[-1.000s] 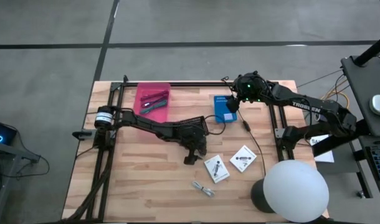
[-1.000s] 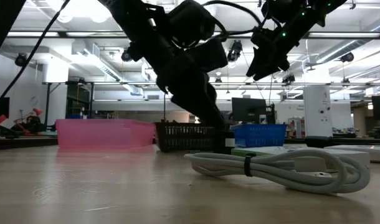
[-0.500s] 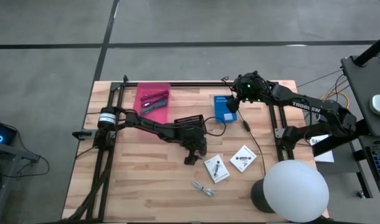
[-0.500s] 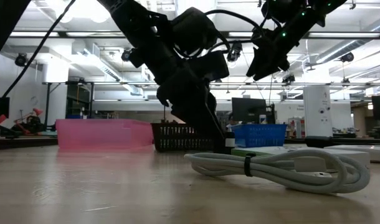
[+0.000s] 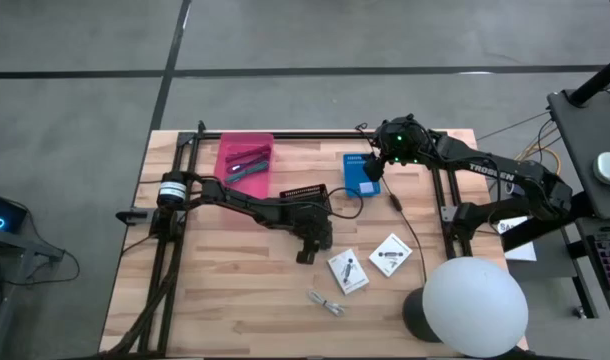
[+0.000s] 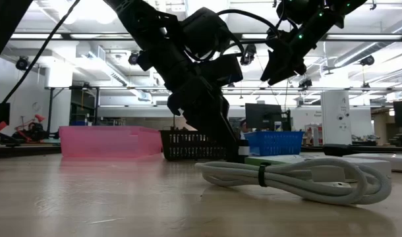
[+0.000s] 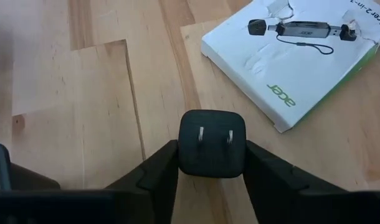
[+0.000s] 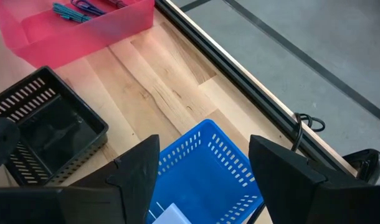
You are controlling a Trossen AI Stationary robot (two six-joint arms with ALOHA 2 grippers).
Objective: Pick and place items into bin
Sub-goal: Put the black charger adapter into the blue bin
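The left gripper pinches a black plug adapter down on the table mid-way. The right gripper hangs spread over the blue basket. 2 white packets and a cable wait nearer; bundled cables already lie in the pink bin.

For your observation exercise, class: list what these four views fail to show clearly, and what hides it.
- Pink bin contents: high view too small; right wrist view cuts them at the edge.
- Black basket interior: too dark in the right wrist view; the left arm covers it in the low view.
- Blue basket: right gripper fingers hide part.
- Plug adapter sides: left gripper fingers cover them.
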